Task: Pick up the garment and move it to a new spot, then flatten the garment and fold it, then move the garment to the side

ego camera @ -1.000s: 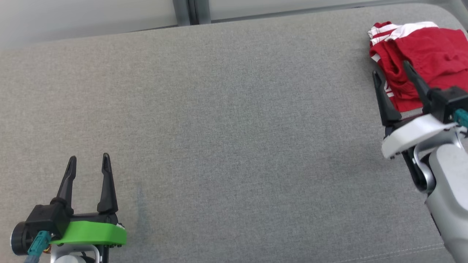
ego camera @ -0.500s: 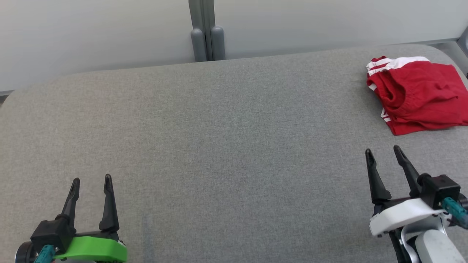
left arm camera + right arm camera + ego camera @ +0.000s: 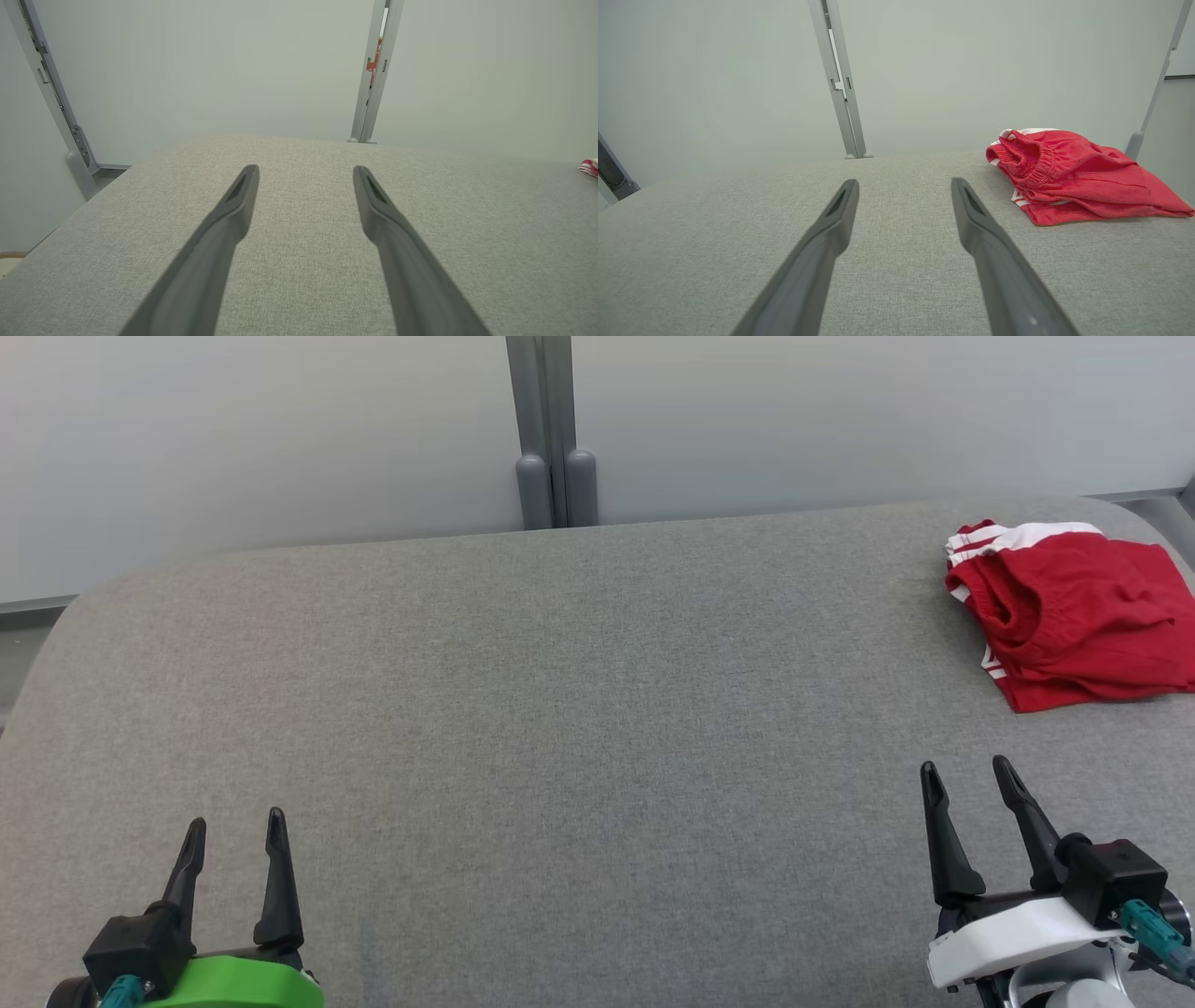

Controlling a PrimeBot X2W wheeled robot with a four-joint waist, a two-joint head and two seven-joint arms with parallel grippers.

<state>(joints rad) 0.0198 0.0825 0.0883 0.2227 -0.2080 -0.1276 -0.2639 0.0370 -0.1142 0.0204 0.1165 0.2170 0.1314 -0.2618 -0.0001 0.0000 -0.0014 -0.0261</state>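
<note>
The garment [image 3: 1074, 616] is a folded pair of red shorts with white stripes, lying at the far right of the grey fabric surface [image 3: 560, 709]. The right wrist view shows the garment [image 3: 1073, 177] ahead and to the right, elastic waistband facing me; a sliver of the garment [image 3: 589, 167] peeks in at the left wrist view's right edge. My right gripper [image 3: 966, 775] hovers open at the lower right, well short of the shorts, nothing between its fingers [image 3: 831, 224]. At the lower left my left gripper [image 3: 233, 826] is open and empty too.
Pale wall panels rise behind the surface, joined by a grey vertical post [image 3: 551, 439]. The surface's rounded left corner [image 3: 65, 616] and right back corner [image 3: 1148, 509] drop off to the floor.
The head camera has tilted up, so the whole picture shifted down. My right gripper drew back from the shorts' near edge toward the lower right. The left gripper shifted a little.
</note>
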